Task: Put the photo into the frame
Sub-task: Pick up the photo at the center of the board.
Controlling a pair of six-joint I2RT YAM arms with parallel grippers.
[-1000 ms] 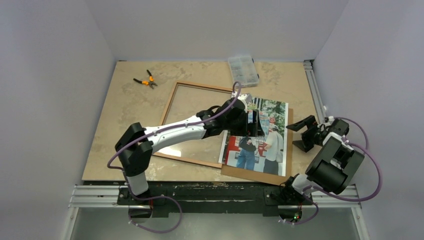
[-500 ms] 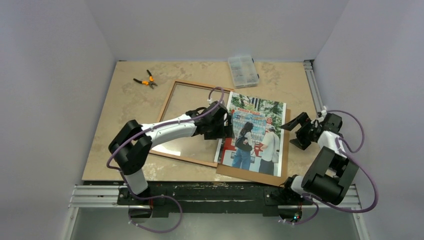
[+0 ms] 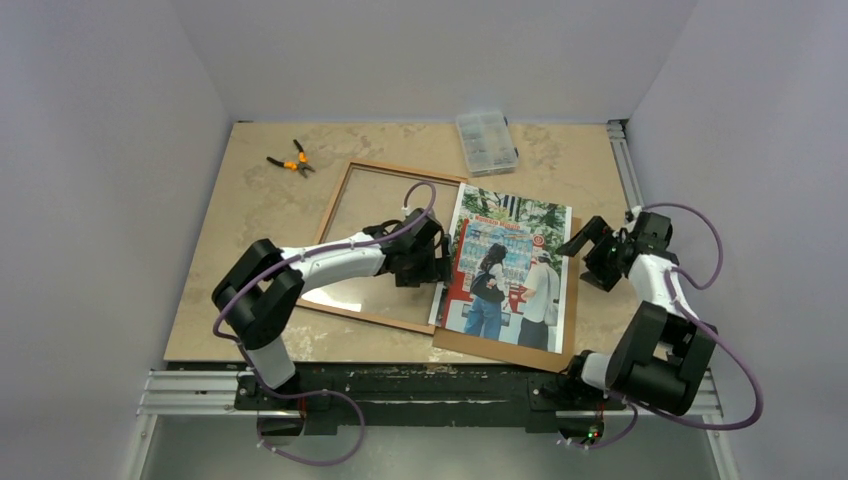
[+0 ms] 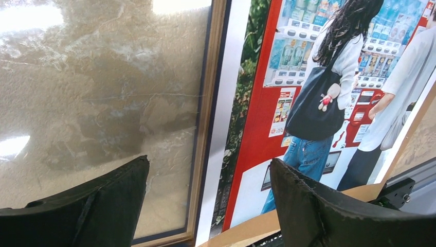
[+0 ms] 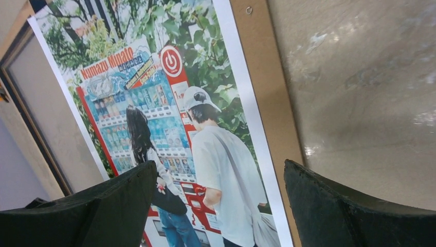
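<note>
Top external shows photo (image 3: 510, 265) face-up on board (image 3: 500, 345).

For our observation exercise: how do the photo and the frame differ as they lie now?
The photo is a solid, colourful print; the frame is thin wooden rails around a clear pane. The photo lies on a brown board; the frame on the table. Both are flat rectangles.

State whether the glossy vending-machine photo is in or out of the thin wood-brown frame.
Out: the glossy photo lies face up on the brown rectangular board, beside the wood-brown frame.
</note>
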